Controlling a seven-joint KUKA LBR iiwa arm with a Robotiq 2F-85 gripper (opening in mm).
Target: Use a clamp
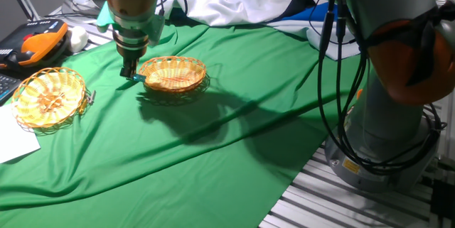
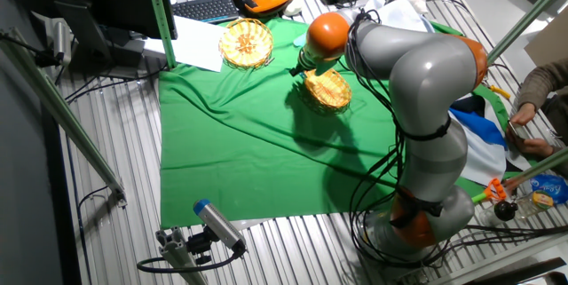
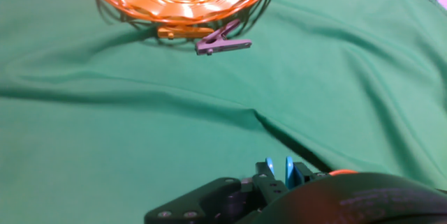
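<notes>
The claw (image 1: pixel 131 72) is lowered close to the green cloth (image 1: pixel 213 143) that is spread over the tabletop. It is placed just beside the left rim of the nearer wicker basket (image 1: pixel 173 73). A small teal clamp (image 1: pixel 138 78) is seen at the fingertips, and in the hand view its two blue prongs (image 3: pixel 279 172) are shown between the dark fingers, so the claw is narrowed around the clamp. Whether the clamp touches the basket rim cannot be told.

A second wicker basket (image 1: pixel 48 97) is set well apart, to the left, near the edge of the cloth. A small grey clip (image 3: pixel 222 42) is seen at its rim in the hand view, lying on the cloth. A white sheet of paper (image 1: pixel 14 140) is placed at the left side of this basket.
</notes>
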